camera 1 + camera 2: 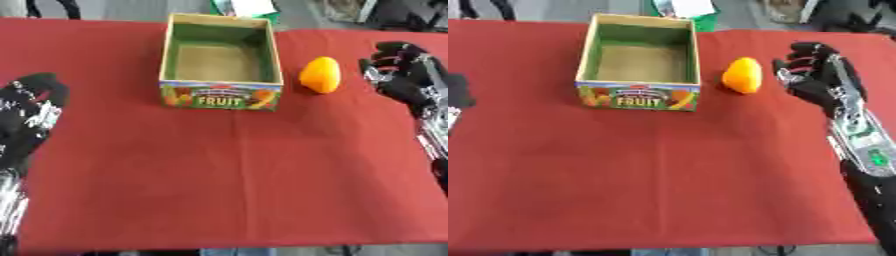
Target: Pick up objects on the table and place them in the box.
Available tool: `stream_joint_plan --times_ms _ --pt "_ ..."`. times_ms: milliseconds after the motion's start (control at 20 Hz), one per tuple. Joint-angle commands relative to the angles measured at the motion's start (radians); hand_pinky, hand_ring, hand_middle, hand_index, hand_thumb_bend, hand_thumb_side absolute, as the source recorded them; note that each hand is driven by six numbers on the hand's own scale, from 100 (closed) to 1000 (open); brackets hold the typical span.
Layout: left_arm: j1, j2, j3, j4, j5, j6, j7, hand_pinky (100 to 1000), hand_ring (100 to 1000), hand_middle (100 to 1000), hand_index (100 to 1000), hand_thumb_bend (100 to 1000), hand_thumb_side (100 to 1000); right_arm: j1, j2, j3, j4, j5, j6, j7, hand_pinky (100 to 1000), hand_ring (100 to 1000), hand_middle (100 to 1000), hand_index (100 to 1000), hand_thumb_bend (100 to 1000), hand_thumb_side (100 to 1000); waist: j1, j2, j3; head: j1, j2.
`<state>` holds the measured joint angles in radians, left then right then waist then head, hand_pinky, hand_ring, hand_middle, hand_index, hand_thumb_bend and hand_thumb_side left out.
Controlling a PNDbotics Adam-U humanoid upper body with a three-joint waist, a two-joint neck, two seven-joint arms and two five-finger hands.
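Note:
A cardboard box with green inner walls and "FRUIT" printed on its front stands at the back middle of the red table; nothing shows inside it. An orange fruit lies on the cloth just right of the box. My right hand hovers to the right of the fruit, a short gap away, fingers loosely bent and holding nothing. At the left edge my left hand rests over the table, fingers relaxed, holding nothing.
The red cloth spreads wide and bare in front of the box. The table's front edge runs along the bottom of the view. Green and white clutter sits beyond the far edge behind the box.

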<state>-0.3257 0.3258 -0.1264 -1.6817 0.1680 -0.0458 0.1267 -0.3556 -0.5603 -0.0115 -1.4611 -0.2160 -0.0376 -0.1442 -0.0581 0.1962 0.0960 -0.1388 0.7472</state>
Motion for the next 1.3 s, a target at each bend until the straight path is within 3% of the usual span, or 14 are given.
stream_joint_plan --times_ms 50,650,950,1300 --pt "-0.012 0.019 0.006 -0.021 0.006 0.0 -0.002 725 822 713 648 549 399 -0.025 -0.045 -0.003 0.003 0.002 0.001 0.006 629 650 608 735 332 140 0.002 -0.019 -0.001 -0.003 -0.003" --pt "-0.012 0.02 0.002 -0.02 0.006 0.001 -0.006 725 822 713 648 549 399 -0.126 -0.116 0.033 0.152 0.061 -0.011 0.102 679 747 741 804 423 170 0.0 -0.023 0.0 -0.01 -0.004" --pt "-0.012 0.02 -0.001 -0.02 0.006 0.003 -0.008 725 822 713 648 550 398 -0.234 -0.117 0.051 0.341 0.151 -0.037 0.187 773 860 832 862 477 182 0.0 -0.025 0.005 -0.018 -0.004" --pt "-0.011 0.019 -0.005 -0.019 0.008 0.004 -0.012 725 823 714 648 549 399 -0.349 -0.07 0.066 0.521 0.307 -0.05 0.253 786 864 842 878 492 191 0.003 -0.026 0.009 -0.024 -0.002"
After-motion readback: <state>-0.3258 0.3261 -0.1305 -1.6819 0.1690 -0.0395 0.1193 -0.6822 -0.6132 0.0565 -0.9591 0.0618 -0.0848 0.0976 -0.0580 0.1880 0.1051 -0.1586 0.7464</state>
